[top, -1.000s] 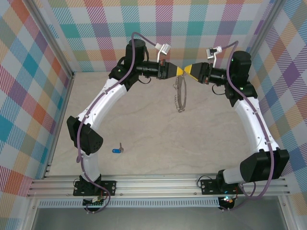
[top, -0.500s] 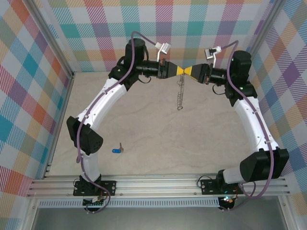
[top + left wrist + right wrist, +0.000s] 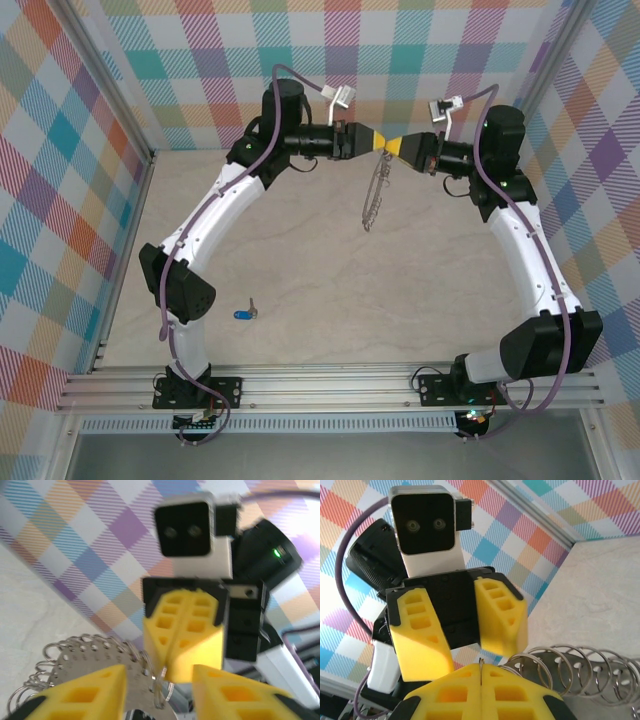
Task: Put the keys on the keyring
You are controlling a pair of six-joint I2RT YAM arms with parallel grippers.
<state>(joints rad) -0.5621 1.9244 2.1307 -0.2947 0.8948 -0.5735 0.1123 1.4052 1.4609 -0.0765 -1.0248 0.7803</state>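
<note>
The keyring [image 3: 375, 195], a grey metal strip lined with wire loops, hangs in the air at the back of the table. My right gripper [image 3: 397, 147] is shut on its top loop; in the right wrist view the thin wire sits pinched in the seam of my right gripper [image 3: 481, 670], and the keyring [image 3: 580, 672] trails off to the right. My left gripper [image 3: 372, 141] faces it tip to tip, open, its fingers [image 3: 502, 615] spread either side. In the left wrist view my left gripper [image 3: 159, 674] straddles the keyring [image 3: 92, 655]. The blue-headed key [image 3: 243, 314] lies on the table at the near left.
Checked walls close in the table [image 3: 300, 270] at the back and both sides. A metal rail [image 3: 330, 385] runs along the near edge between the arm bases. The key lies just right of the left arm's elbow [image 3: 180, 285].
My right gripper has shut on the keyring's top loop and my left gripper has opened and let it go. The keyring now hangs from the right gripper and has swung slightly.
</note>
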